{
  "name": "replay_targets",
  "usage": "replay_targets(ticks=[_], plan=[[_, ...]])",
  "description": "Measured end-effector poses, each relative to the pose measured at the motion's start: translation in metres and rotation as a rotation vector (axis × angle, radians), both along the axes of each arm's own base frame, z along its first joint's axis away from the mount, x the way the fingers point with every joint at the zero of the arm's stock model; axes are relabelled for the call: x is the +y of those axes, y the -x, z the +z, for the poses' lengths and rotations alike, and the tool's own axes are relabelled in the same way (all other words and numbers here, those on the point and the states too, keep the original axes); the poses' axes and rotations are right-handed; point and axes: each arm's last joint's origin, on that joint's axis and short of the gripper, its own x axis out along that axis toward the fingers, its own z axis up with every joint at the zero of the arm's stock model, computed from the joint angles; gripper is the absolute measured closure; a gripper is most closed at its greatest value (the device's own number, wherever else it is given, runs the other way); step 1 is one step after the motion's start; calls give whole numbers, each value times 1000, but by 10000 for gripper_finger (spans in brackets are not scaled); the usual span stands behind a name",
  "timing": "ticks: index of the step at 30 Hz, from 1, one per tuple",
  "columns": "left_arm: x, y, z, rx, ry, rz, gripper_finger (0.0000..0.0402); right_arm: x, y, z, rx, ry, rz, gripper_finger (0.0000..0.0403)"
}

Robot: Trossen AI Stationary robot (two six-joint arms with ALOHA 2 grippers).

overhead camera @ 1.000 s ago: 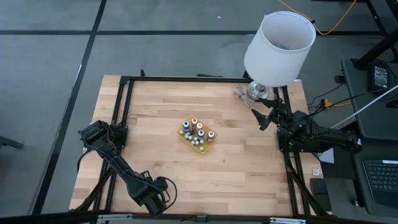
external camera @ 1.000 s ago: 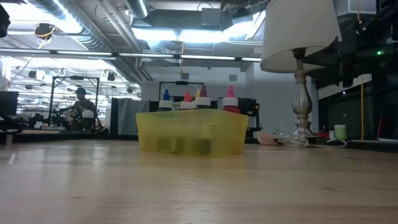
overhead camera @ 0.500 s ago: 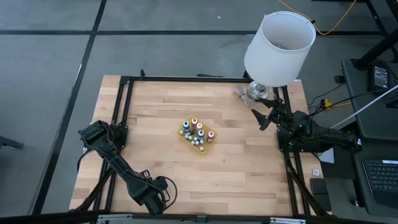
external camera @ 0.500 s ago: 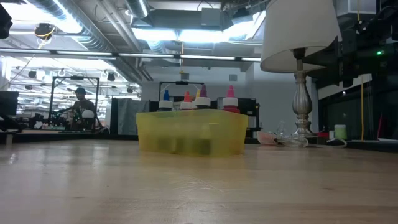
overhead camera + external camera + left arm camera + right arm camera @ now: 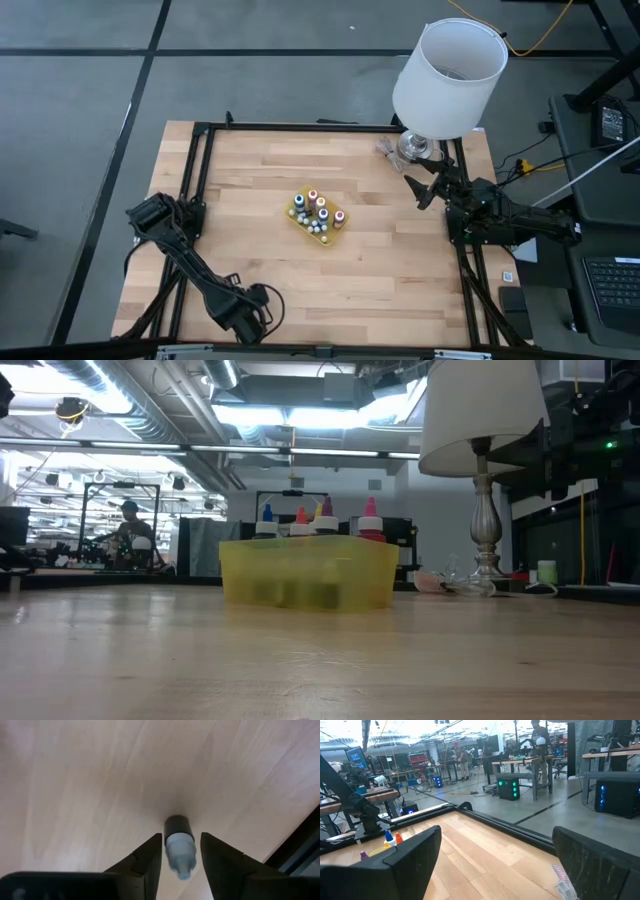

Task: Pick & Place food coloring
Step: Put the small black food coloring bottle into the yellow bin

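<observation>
Left wrist view shows the left hand closing in on one little bottle standing on the desk, in the lower left of the high view. Its fingers are narrower than a moment ago but not yet squeezing, so pickup comes next. Other bottles sit in the yellow tray mid-desk. The right hand waits wide open at the right edge.

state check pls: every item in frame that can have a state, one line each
left gripper: low at the table's near-left corner, fingers either side of a standing bottle, gaps showing
bottle: upright on the wood, pale cap toward the wrist
right gripper: open, parked at the right edge
tray: mid-table, holding upright bottles
tray bottles: upright, capped
lamp: upright, far right corner
</observation>
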Motion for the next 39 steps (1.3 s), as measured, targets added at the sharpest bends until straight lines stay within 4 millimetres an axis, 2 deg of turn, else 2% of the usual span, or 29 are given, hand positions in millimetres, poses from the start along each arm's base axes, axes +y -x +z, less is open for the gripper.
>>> replay_targets(ticks=[14,25,32,39], plan=[[2,1,8,-25,-8,-9,318,0,0,0,0,0,0,22],[2,2,10,-2,22,-36,325,0,0,0,0,0,0,22],[14,1,30,-43,25,-51,331,0,0,0,0,0,0,22],[45,-1,67,-85,-47,-112,332,0,0,0,0,0,0,22]])
